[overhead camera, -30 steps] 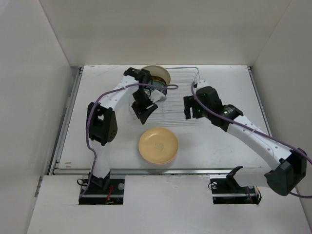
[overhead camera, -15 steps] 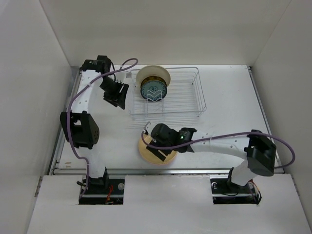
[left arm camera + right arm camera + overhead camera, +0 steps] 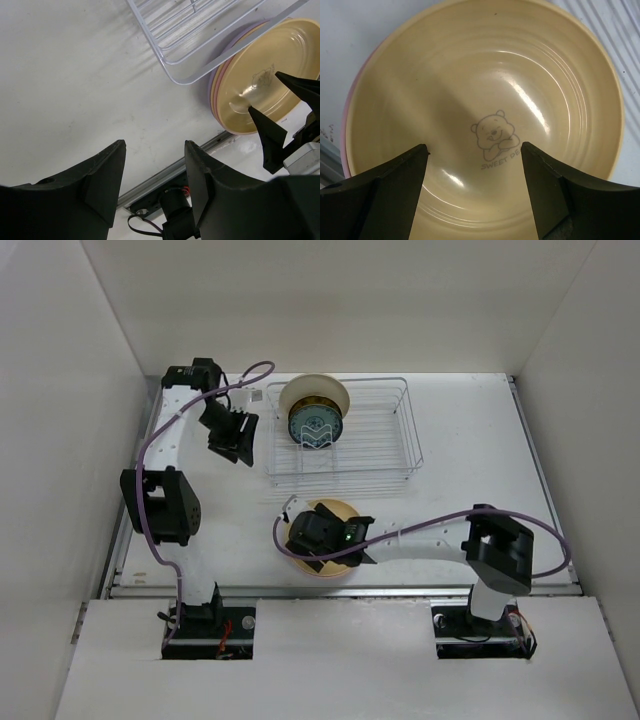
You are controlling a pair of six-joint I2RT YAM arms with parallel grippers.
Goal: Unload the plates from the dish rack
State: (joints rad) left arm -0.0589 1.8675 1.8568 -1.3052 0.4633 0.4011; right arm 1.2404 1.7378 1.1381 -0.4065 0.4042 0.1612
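the right tool (image 3: 474, 146) is spread wide over the yellow plate (image 3: 485, 75); its own view shows a little bear (image 3: 494, 131) there. only the top view shows a cream plate (image 3: 318, 390) and a teal plate (image 3: 315, 428) in the dish rack (image 3: 413, 435). the left tool (image 3: 155, 145) is spread too.

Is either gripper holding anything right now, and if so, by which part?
Nothing is held. The left gripper is open over the table beside the dish rack; the right gripper is open above the orange-yellow plate, its fingers spread.
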